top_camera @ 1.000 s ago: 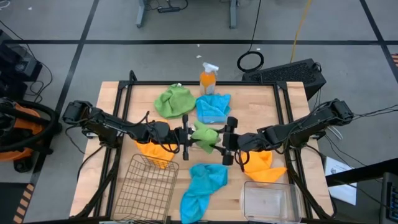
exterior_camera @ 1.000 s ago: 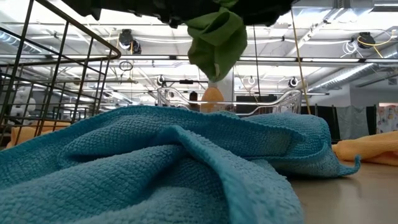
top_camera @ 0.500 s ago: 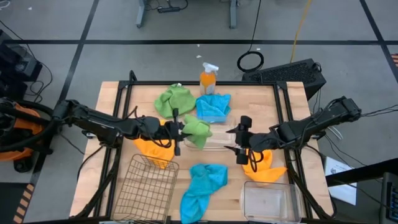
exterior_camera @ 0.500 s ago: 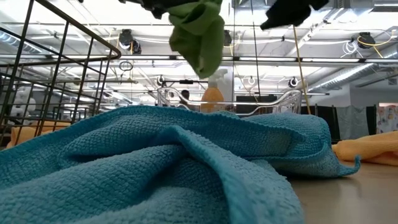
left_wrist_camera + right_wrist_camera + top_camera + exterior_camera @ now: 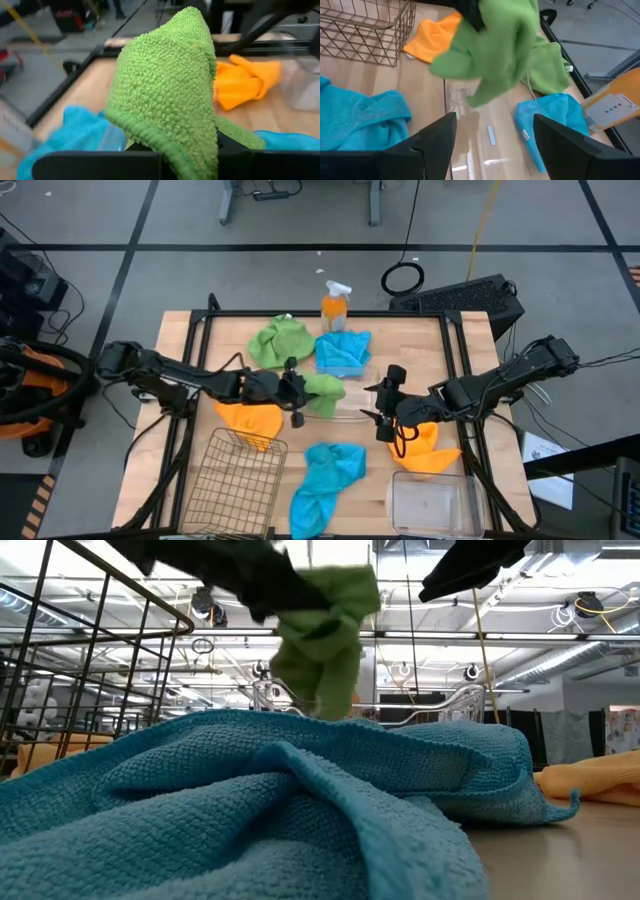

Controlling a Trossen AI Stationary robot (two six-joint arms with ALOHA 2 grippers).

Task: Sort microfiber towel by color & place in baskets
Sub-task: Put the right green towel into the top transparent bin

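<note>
My left gripper (image 5: 296,394) is shut on a bright green towel (image 5: 323,391), held over a clear plastic basket (image 5: 470,131) in the table's middle. My right gripper (image 5: 495,150) stands open and apart from it, toward the table's right. A second green towel (image 5: 279,342) and a blue one (image 5: 343,352) lie at the far side. Another blue towel (image 5: 325,477) lies near the front. Orange towels lie at left (image 5: 250,422) and right (image 5: 425,448). A wire basket (image 5: 235,480) and a second clear basket (image 5: 430,502) stand at the front. My left gripper pinches a bunched part of the green towel (image 5: 165,142) between its two fingers, coming nearly level from the table's left. The cloth bulges up over the fingers and hangs slack below them (image 5: 322,680). Whether its lower end touches the clear basket, I cannot tell.
An orange spray bottle (image 5: 335,305) with a white trigger stands at the far edge. Black frame rails (image 5: 195,370) run along the table's left and right sides.
My right gripper has drawn back toward the table's right edge, away from the green towel. My left gripper, still shut on the towel, has gone first toward the left, then back and down, rolling its wrist. The towel now hangs lower.
</note>
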